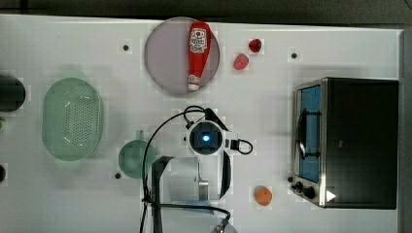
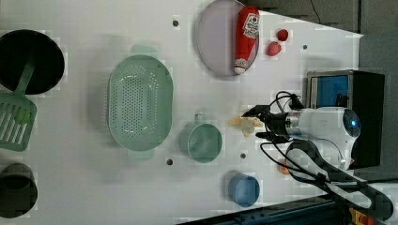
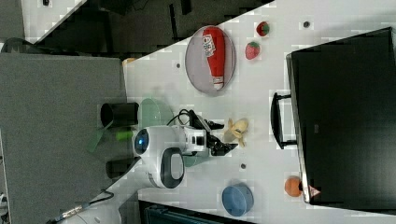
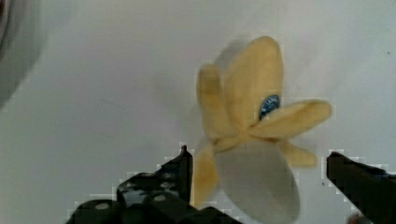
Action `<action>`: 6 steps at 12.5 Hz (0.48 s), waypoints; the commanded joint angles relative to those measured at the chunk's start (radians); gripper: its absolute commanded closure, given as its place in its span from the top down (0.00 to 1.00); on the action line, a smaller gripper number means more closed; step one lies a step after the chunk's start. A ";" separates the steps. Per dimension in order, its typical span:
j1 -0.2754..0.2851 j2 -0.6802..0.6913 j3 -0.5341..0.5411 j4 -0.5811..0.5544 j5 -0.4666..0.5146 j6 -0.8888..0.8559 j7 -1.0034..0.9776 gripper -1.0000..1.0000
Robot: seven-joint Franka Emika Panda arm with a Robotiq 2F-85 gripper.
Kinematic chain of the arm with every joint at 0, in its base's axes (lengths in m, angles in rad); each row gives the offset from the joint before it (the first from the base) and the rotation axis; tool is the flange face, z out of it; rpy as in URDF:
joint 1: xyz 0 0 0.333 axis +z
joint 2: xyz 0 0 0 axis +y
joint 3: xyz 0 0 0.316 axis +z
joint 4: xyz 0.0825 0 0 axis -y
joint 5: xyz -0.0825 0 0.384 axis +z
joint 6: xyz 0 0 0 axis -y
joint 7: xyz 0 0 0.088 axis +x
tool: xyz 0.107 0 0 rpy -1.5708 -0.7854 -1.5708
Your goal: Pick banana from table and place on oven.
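Observation:
The banana (image 4: 252, 135), pale yellow with splayed peel strips and a whitish end, lies on the white table (image 1: 272, 97) near its middle. It also appears in the left view (image 2: 244, 124) and in the right view (image 3: 236, 130). My gripper (image 4: 261, 170) is open, its black fingers standing on either side of the banana's whitish end without closing on it. The same gripper (image 2: 258, 123) (image 3: 224, 136) sits low over the table. In the top view the arm's wrist covers the banana. The oven (image 1: 359, 141) (image 3: 345, 116), with a black top and blue glass door, stands at the top view's right.
A red ketchup bottle (image 1: 198, 54) lies on a round plate (image 1: 165, 58). Two strawberries (image 1: 241, 61) sit beside it, and an orange fruit (image 1: 263, 195) lies near the oven's knobs. A green colander (image 1: 72, 119), green cup (image 2: 202, 142) and blue cup (image 2: 244, 190) stand nearby.

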 commanded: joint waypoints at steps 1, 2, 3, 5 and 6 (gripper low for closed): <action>-0.005 0.038 -0.012 -0.006 0.001 0.083 0.033 0.96; -0.005 0.043 -0.011 -0.006 0.001 0.088 0.034 0.85; -0.005 0.043 -0.011 -0.004 0.001 0.090 0.034 0.71; -0.005 0.041 -0.011 -0.001 0.001 0.090 0.034 0.47; -0.005 0.042 -0.009 -0.002 0.001 0.091 0.034 0.36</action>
